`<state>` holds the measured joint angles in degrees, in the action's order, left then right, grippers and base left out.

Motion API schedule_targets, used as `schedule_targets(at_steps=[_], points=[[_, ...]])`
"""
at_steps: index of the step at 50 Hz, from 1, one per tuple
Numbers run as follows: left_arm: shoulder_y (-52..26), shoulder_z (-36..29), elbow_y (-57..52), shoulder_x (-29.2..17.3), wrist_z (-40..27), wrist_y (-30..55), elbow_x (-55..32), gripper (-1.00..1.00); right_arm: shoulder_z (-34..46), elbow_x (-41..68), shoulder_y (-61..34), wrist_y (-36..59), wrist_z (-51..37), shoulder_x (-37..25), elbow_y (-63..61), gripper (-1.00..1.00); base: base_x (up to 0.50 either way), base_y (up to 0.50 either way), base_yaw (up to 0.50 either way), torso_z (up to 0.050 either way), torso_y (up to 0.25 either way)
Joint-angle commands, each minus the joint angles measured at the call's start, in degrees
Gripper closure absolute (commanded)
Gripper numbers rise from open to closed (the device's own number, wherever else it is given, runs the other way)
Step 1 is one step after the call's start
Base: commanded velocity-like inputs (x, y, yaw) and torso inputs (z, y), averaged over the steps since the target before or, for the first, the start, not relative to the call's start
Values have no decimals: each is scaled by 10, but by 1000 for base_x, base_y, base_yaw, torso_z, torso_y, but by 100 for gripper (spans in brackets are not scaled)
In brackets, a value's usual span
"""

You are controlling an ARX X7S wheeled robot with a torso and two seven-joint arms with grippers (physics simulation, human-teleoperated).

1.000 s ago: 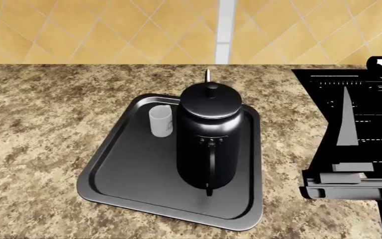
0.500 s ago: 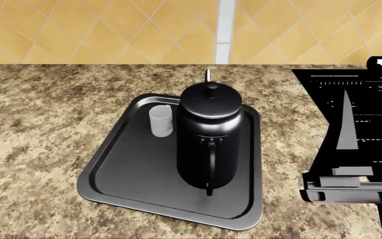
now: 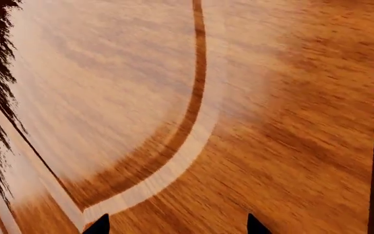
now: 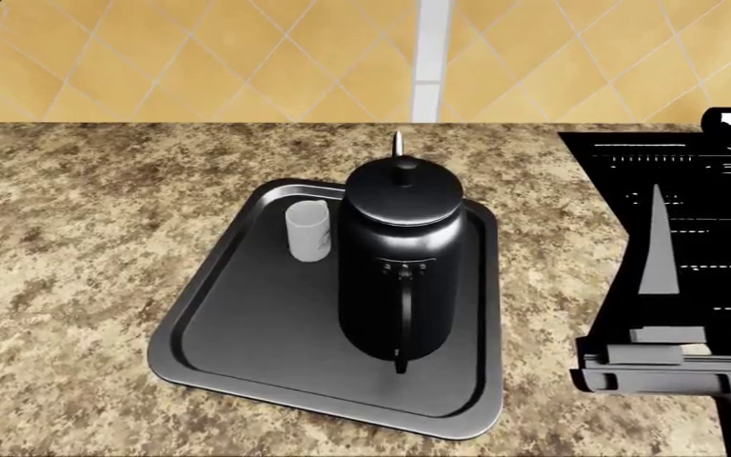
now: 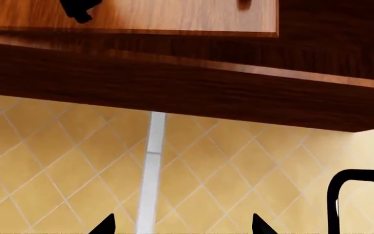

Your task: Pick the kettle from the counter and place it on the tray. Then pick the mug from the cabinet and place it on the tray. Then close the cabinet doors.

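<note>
The dark-grey kettle (image 4: 402, 271) stands upright on the tray (image 4: 232, 333), which lies on the granite counter (image 4: 73, 219). The white mug (image 4: 308, 231) stands on the tray too, just left of the kettle and apart from it. My right gripper shows in the head view. My left gripper (image 3: 177, 228) is open, its two dark fingertips (image 3: 99, 226) close to a wooden cabinet door (image 3: 284, 122) with a curved groove. My right gripper (image 5: 183, 226) is open and empty, facing the tiled wall below the cabinet (image 5: 174, 83).
A black inset sink (image 4: 683, 267) lies right of the tray. A black faucet loop (image 5: 359, 183) shows in the right wrist view. A dark shape (image 5: 80, 9) sits against the lighter door panel (image 5: 161, 17) above the cabinet's underside.
Kettle, mug and tray have not moved. A dark sliver has come into the head view's top left corner, and my right gripper has shifted slightly down the picture.
</note>
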<state>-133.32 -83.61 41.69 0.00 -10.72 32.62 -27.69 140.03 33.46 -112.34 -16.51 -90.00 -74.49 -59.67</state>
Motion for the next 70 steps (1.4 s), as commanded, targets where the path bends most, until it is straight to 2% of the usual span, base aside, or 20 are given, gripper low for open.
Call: schedule_targets(at_steps=[1, 20, 56, 60, 62, 66, 70], points=[[97, -59, 17, 0, 72, 1, -17, -100, -17, -2, 19, 7, 1, -3, -3, -100, 0, 0, 0, 0, 0], [178, -73, 29, 0, 129, -43, 265, -100, -53, -2, 59, 16, 1, -4, -3, -100, 0, 0, 0, 0, 0], [231, -84, 114, 0, 149, -92, 502, -100, -137, -8, 157, 29, 11, -7, 5, -100, 0, 0, 0, 0, 0], [225, -75, 118, 0, 138, -94, 492, -100, -143, -7, 161, 30, 12, -7, 4, -100, 0, 0, 0, 0, 0], [209, -63, 118, 0, 116, -93, 450, -100, -145, -7, 162, 30, 13, -9, 4, -100, 0, 0, 0, 0, 0], [160, -47, 123, 0, 69, -100, 337, -100, -148, -5, 161, 33, 14, -10, 0, -100, 0, 0, 0, 0, 0], [105, 6, 134, 0, 11, -102, 162, -100, -128, -5, 139, 33, 9, -6, -3, -100, 0, 0, 0, 0, 0]])
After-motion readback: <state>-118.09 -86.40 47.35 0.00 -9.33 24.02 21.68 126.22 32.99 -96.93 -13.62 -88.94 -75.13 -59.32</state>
